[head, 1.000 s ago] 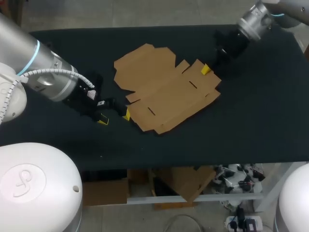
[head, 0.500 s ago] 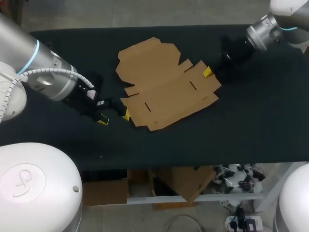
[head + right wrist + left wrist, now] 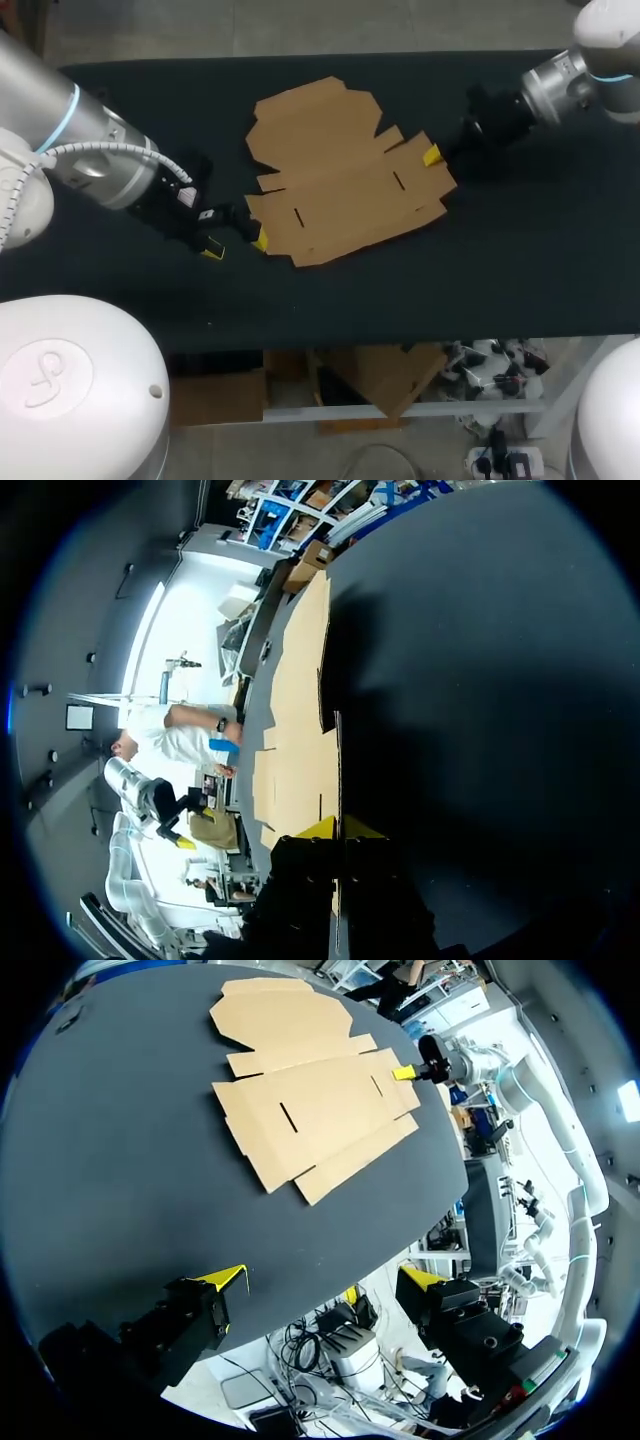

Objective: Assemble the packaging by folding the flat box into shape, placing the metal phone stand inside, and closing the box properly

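The flat brown cardboard box (image 3: 340,175) lies unfolded on the black table (image 3: 520,260). My right gripper (image 3: 432,156) is at the box's right edge, shut on a side flap; in the right wrist view the thin cardboard (image 3: 300,740) runs edge-on between its yellow tips (image 3: 338,828). Open and holding nothing, my left gripper (image 3: 237,246) sits low at the box's near left corner, one tip almost touching the cardboard. In the left wrist view the box (image 3: 310,1100) lies ahead of those open fingers (image 3: 322,1280), with the right gripper (image 3: 405,1073) on its far flap. No phone stand is in view.
The table's front edge (image 3: 330,335) runs close below the box and the left gripper. Bare black tabletop lies to the right of the box and along the far side.
My right arm has swung toward the front with the flap, turning the box a little clockwise. The left arm has not moved.
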`<state>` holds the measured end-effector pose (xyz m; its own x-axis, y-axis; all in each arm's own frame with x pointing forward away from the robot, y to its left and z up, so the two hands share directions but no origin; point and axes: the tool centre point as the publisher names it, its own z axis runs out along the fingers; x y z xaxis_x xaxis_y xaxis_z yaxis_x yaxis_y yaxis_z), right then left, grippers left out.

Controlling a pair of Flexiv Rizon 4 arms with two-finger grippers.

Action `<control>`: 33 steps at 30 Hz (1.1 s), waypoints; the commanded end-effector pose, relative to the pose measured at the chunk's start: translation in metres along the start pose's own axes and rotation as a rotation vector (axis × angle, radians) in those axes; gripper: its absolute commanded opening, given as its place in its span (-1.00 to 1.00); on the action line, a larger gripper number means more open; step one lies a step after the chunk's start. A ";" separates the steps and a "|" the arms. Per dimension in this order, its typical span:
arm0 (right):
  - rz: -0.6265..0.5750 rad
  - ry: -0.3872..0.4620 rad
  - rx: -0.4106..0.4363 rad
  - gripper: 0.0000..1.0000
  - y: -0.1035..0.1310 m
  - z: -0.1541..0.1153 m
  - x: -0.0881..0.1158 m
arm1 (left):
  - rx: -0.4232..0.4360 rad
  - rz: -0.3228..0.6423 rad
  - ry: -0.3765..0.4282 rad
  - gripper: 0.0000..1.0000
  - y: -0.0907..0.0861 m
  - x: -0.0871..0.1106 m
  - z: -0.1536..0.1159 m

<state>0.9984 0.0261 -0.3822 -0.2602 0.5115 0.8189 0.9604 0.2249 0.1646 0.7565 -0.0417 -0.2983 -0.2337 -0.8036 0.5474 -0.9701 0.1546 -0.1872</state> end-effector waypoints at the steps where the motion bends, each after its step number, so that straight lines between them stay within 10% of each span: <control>1: 0.022 -0.002 -0.025 -1.00 -0.010 0.001 0.002 | -0.001 0.004 0.004 1.00 0.001 -0.001 0.000; 10: 0.072 0.003 -0.035 -0.89 -0.024 0.007 0.005 | -0.006 0.016 0.011 1.00 0.003 -0.002 0.001; 13: 0.088 0.008 -0.029 0.79 -0.027 0.009 0.004 | -0.008 0.019 0.012 1.00 0.003 -0.002 0.001; 14: 0.093 0.008 -0.027 1.00 -0.029 0.009 0.004 | -0.008 0.020 0.013 1.00 0.003 -0.002 0.001; 33: 0.086 -0.051 0.179 1.00 -0.023 -0.017 0.007 | -0.013 0.027 0.014 1.00 0.000 0.001 0.003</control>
<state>0.9670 0.0113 -0.3721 -0.1863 0.5808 0.7924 0.9635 0.2660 0.0316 0.7545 -0.0426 -0.3003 -0.2618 -0.7881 0.5570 -0.9637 0.1820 -0.1955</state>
